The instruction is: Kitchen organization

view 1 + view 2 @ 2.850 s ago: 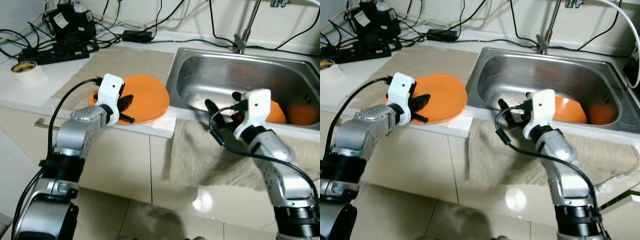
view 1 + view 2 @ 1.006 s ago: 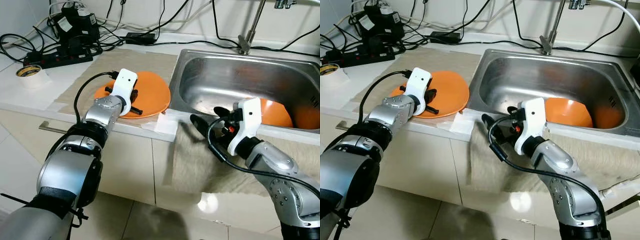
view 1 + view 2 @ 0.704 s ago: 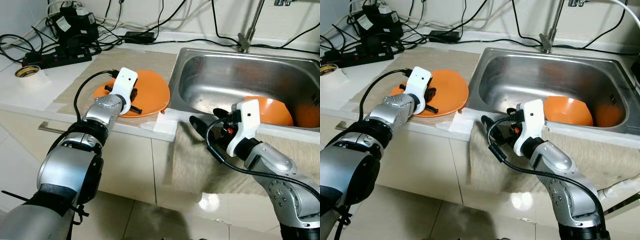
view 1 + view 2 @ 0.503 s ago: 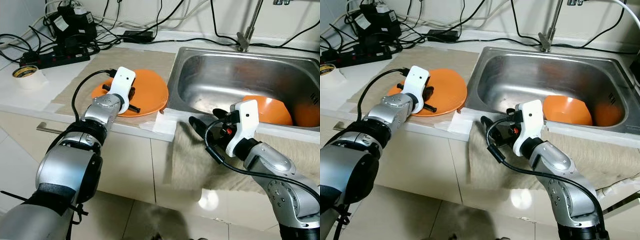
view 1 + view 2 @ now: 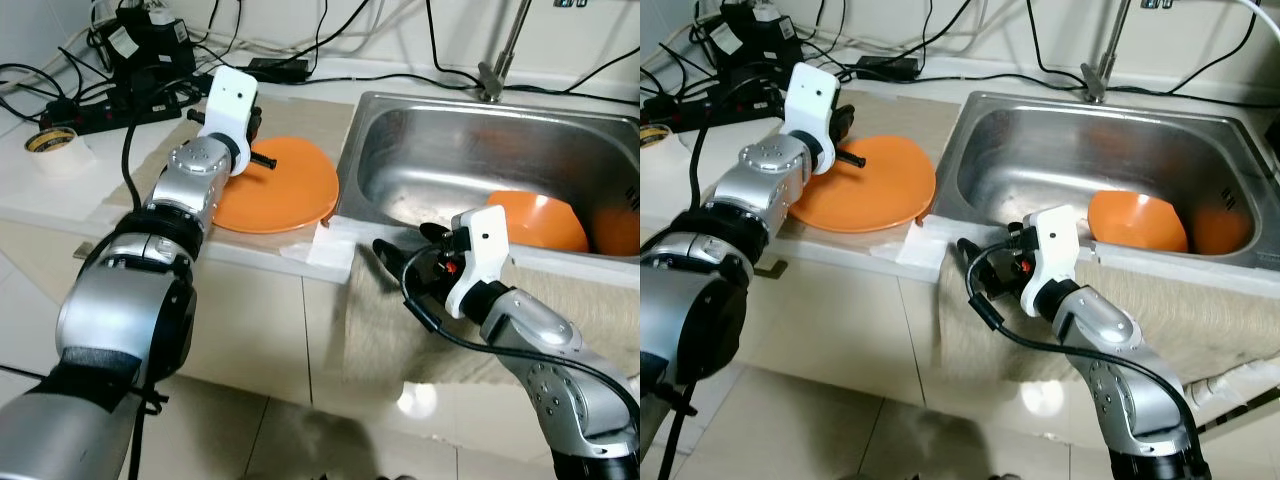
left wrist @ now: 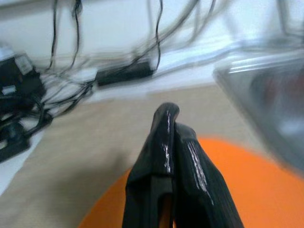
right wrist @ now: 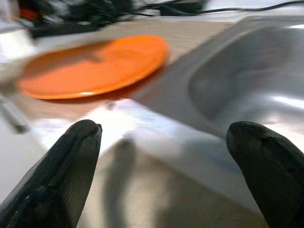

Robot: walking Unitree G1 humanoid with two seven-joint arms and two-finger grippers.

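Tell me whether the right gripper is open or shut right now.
Open. In the right wrist view the right gripper has its two black fingers wide apart, with the sink rim between them and nothing held.

Setting: home kitchen. Evidence: stainless steel sink [image 5: 470, 160] set into a white surface [image 5: 60, 185], with a tap [image 5: 497, 60] rising behind the basin. Orange plate [image 5: 275, 185] lies on a beige mat [image 5: 300, 115] beside the sink; orange bowl [image 5: 535, 220] sits in the basin. Cupboard fronts [image 5: 260, 320] below, glossy tiled floor [image 5: 260, 440]. Power strip [image 5: 110, 100], cables and a roll of tape [image 5: 50, 142] lie along the back.
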